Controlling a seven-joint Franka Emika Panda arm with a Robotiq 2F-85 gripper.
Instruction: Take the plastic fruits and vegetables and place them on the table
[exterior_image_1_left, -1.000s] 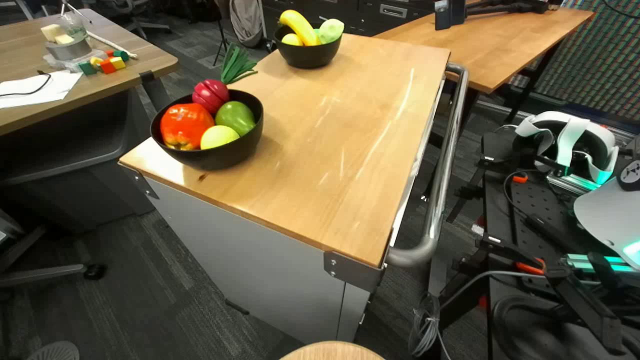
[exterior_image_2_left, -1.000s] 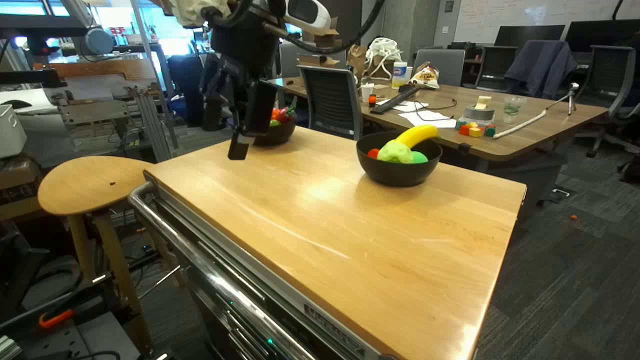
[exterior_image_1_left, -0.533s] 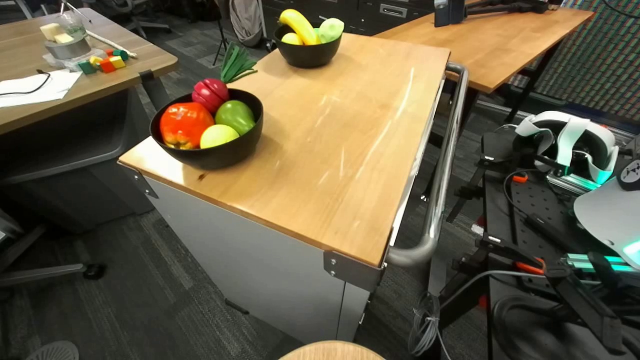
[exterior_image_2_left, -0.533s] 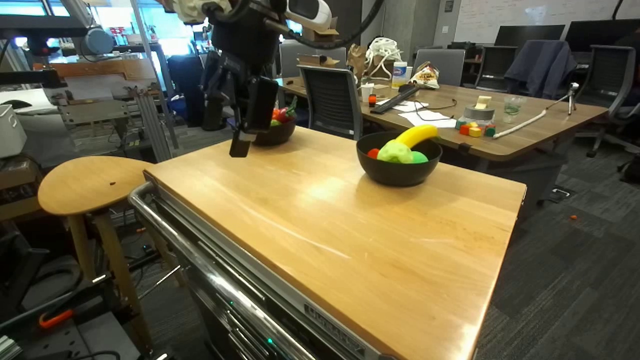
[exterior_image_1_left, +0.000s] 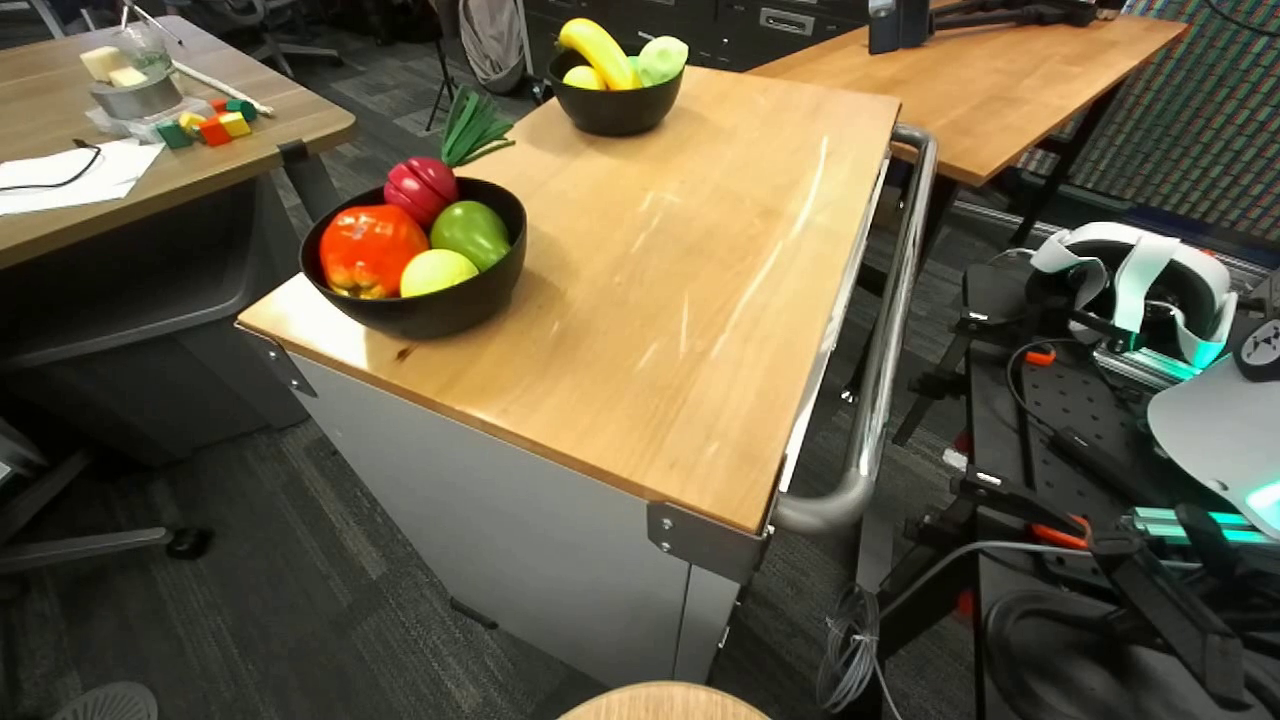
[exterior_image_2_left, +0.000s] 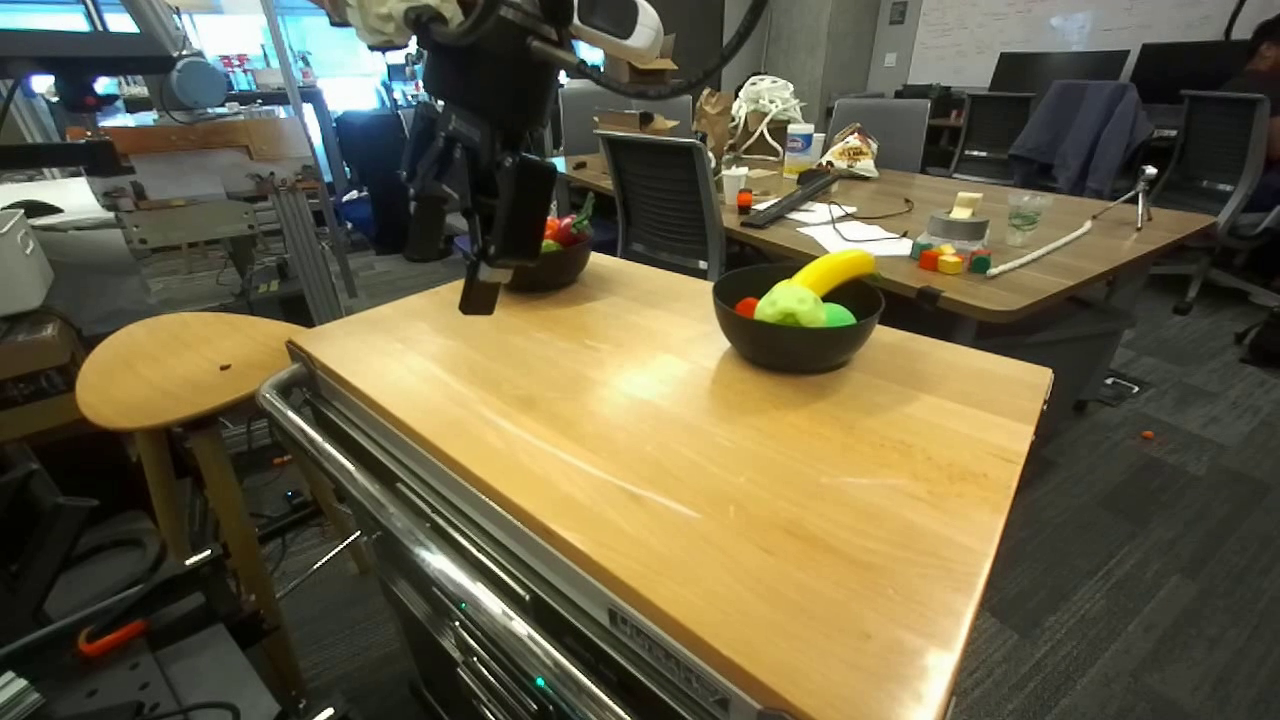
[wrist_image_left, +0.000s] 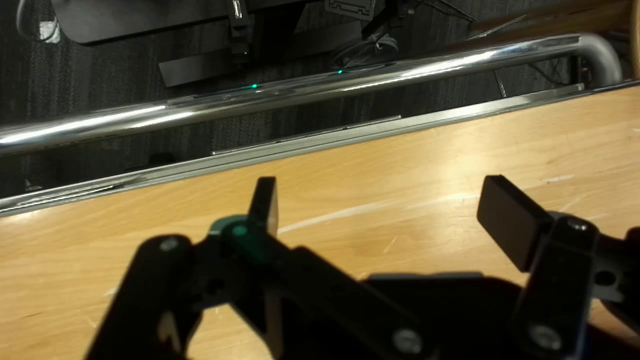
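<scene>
My gripper (exterior_image_2_left: 453, 265) is above the wooden cart top (exterior_image_2_left: 640, 440). In the wrist view its fingers (wrist_image_left: 382, 210) are wide apart with only bare wood between them. A black bowl (exterior_image_1_left: 420, 318) holds a red-orange pepper-like piece (exterior_image_1_left: 370, 250), a red radish-like piece (exterior_image_1_left: 420, 190) with green leaves, a green pear-like piece (exterior_image_1_left: 472, 236) and a yellow-green ball (exterior_image_1_left: 437, 272). This bowl (exterior_image_2_left: 555, 270) is partly hidden behind the gripper. Another black bowl (exterior_image_2_left: 795, 350) holds a banana (exterior_image_2_left: 832, 270), a light green piece (exterior_image_2_left: 790, 303), a green piece (exterior_image_2_left: 838, 315) and a red piece (exterior_image_2_left: 747, 307).
A metal handle bar (wrist_image_left: 300, 95) runs along one side of the cart. A round stool (exterior_image_2_left: 185, 365) stands beside the cart. A desk (exterior_image_2_left: 1080, 240) with colored blocks (exterior_image_2_left: 950, 260) is behind it. A wooden table (exterior_image_1_left: 1020, 90) stands beyond the cart in an exterior view.
My gripper rose very slightly between one second and half a second ago, then stayed still. The fruits and bowls have not moved. A person shows at an exterior view's right edge.
</scene>
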